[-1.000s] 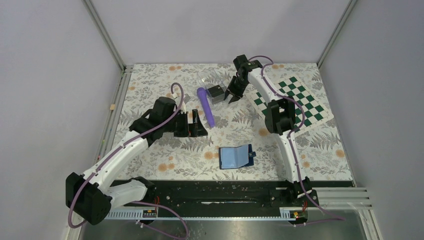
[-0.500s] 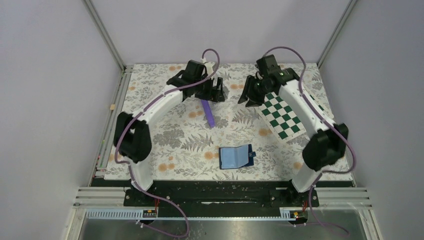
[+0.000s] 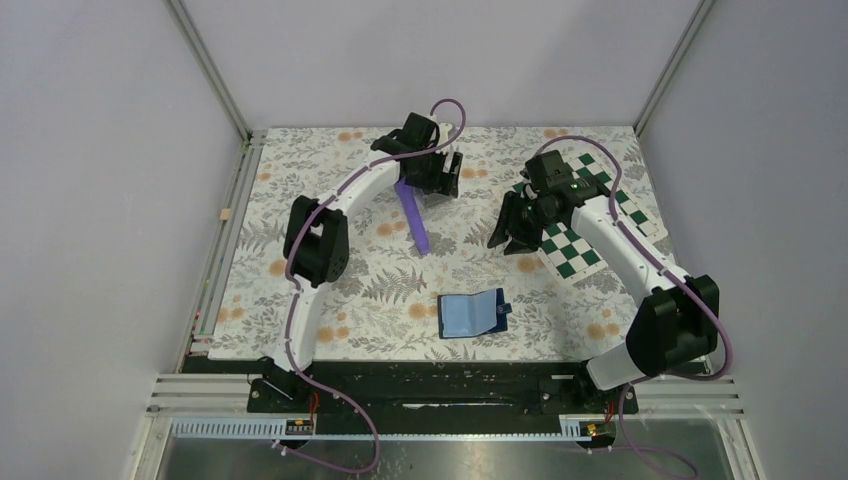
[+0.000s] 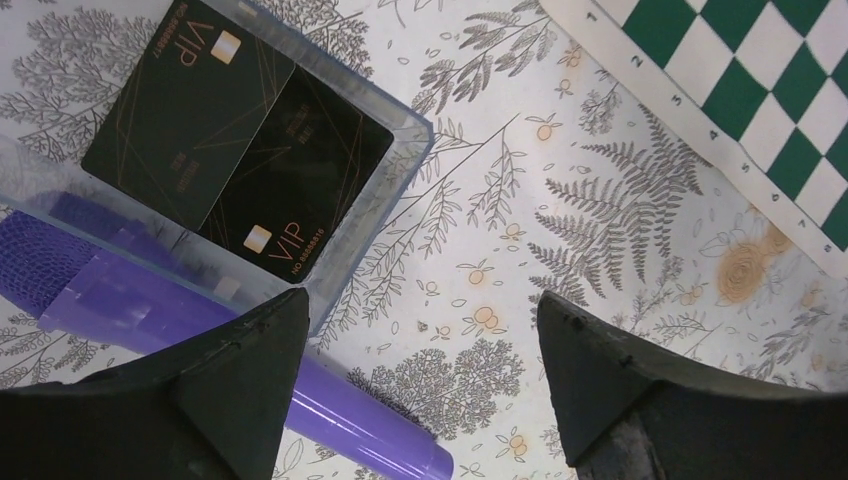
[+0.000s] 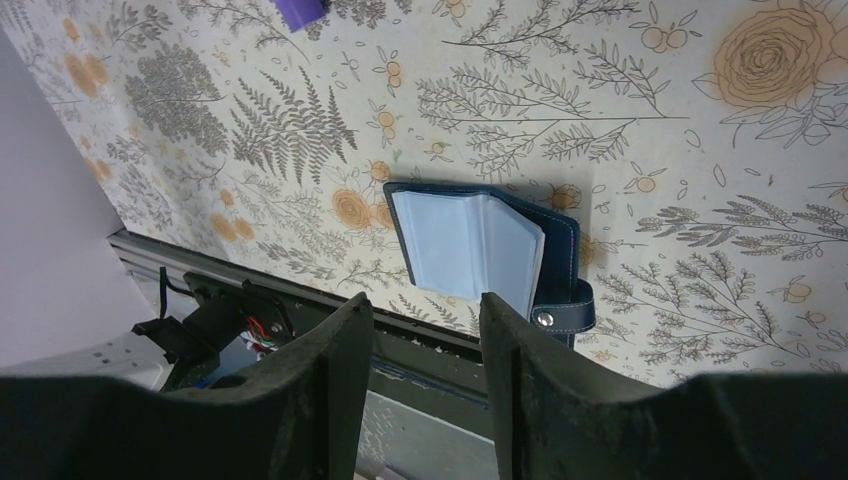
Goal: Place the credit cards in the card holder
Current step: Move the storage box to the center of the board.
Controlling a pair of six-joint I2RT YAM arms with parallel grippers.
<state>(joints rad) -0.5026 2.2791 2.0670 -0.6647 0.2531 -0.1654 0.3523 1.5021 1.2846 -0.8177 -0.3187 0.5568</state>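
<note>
Moved: L gripper is brought over box; R gripper is drawn back.
Cards: 2, overlapped in box; none loaded.
Holder: laid open nr front edge.
Jaws: L wide open, R part open; nothing held.
Left: all.

Robotics lab test cell: plain grey partition walls and aluminium frame posts enclose a floral-covered desk; a white left arm and right arm, trailing purple cables, stand bolted to a black rail along the frame's bottom.
</note>
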